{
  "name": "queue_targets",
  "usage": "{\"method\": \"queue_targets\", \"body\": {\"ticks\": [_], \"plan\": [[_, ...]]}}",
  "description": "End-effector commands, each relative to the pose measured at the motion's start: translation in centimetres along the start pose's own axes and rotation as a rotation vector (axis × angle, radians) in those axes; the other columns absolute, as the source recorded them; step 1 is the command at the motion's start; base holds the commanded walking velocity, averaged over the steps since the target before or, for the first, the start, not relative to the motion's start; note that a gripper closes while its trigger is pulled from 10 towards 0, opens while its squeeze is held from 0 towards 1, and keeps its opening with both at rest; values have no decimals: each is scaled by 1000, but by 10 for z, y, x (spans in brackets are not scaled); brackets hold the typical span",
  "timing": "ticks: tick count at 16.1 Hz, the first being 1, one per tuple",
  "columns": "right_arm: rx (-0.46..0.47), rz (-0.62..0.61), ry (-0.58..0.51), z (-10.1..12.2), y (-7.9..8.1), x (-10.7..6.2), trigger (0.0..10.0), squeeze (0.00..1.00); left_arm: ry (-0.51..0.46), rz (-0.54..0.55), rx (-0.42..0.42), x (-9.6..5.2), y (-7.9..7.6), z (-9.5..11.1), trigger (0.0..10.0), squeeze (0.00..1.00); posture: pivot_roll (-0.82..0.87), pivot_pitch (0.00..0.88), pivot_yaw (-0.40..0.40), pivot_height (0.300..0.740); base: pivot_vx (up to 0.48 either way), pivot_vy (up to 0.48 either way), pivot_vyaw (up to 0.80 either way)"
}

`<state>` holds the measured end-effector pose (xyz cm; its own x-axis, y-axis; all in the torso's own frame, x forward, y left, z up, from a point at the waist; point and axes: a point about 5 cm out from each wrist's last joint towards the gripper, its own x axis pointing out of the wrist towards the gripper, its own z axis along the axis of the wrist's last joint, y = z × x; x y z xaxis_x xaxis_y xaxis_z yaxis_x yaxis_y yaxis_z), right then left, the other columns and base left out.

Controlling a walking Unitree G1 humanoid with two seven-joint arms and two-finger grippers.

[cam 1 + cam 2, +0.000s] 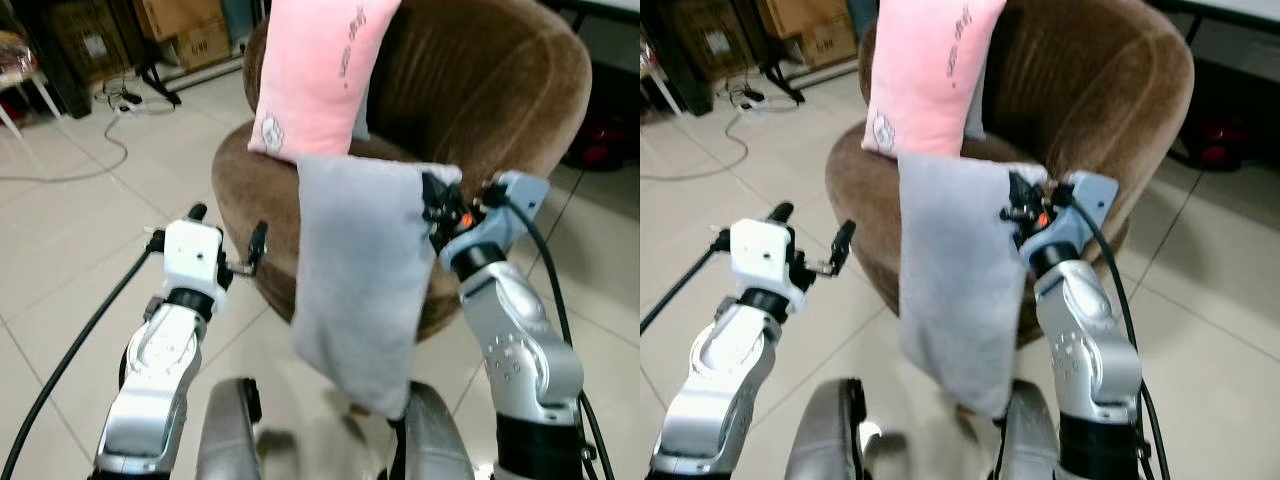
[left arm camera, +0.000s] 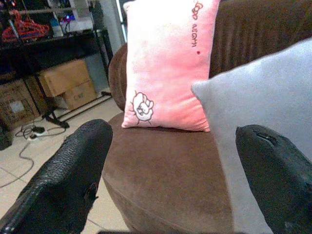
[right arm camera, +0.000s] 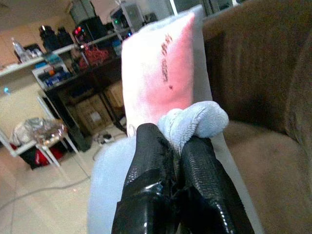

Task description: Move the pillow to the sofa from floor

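Right pincer (image 1: pixel 432 205) clamps one top corner of the grey pillow (image 1: pixel 355 280); fingers (image 3: pixel 151 161) pinch the bunched fabric. The pillow hangs off the floor, draped against the front edge of the brown sofa (image 1: pixel 480 90) seat. Pink pillow (image 1: pixel 315 70) stands upright on the seat against the backrest. Left pincer (image 1: pixel 228 235) is spread wide, holding nothing, near the sofa's front-left edge above the tiled floor (image 1: pixel 60 260).

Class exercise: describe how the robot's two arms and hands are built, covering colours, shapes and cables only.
Both arms are silver, rounded metal segments with black joints. The left hand sits on a white boxy wrist; the right hand on a pale blue one with an orange spot. Fingers are long, black and textured. Black cables trail from each wrist.
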<state>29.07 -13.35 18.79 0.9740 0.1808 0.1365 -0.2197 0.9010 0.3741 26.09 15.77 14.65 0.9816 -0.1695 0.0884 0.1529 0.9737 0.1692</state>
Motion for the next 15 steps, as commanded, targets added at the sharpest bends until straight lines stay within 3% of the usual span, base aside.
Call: {"method": "queue_targets", "body": {"ticks": [1,5,11,15], "plan": [[-1,32,-78,19,9,2,10000,0,24,2,24,-1,1,-4,10000,94,31,0,11,630,0,0,0],[-2,21,-83,22,11,4,10000,0,6,2,56,7,0,-1,10000,98,20,0,22,670,0,0,0],[7,-30,-65,16,6,5,10000,0,3,20,49,5,-1,-2,10000,78,26,0,13,735,0,0,0],[-16,-80,-46,9,-4,0,10000,0,6,16,83,7,2,-3,10000,82,15,0,26,740,0,0,0]]}}
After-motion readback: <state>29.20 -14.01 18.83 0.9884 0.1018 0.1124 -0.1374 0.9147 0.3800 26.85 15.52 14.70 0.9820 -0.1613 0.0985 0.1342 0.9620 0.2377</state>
